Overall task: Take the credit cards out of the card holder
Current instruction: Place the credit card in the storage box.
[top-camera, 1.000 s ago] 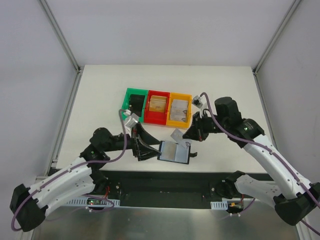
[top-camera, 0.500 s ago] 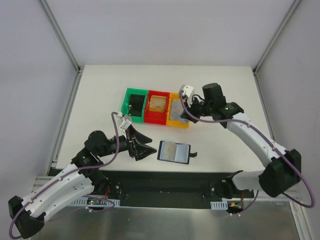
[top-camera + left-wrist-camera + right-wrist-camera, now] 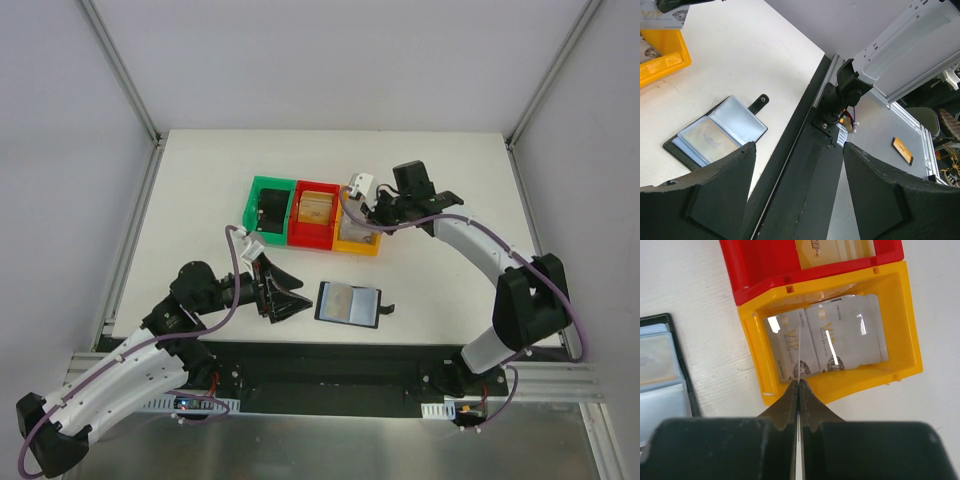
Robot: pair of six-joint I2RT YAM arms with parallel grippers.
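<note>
Right gripper (image 3: 799, 382) pinched tight on a credit card (image 3: 799, 350), right over the yellow bin (image 3: 900, 315)!
From the right wrist view the card is edge-on, a thin sliver rising from the closed tips, and under it pale grey cards (image 3: 845, 337) lie flat in the yellow bin, upper centre of the frame. In the top view that bin sits at the right end of a row with the red bin (image 3: 312, 240), which holds a tan card (image 3: 316, 208), and the green bin (image 3: 255, 205). The card holder (image 3: 348, 303) lies open and flat on the table (image 3: 200, 180) at centre, below the bins, tab to its right, touched by neither arm. Left gripper (image 3: 290, 300) hangs just left of it, fingers spread wide, holding nothing.
</note>
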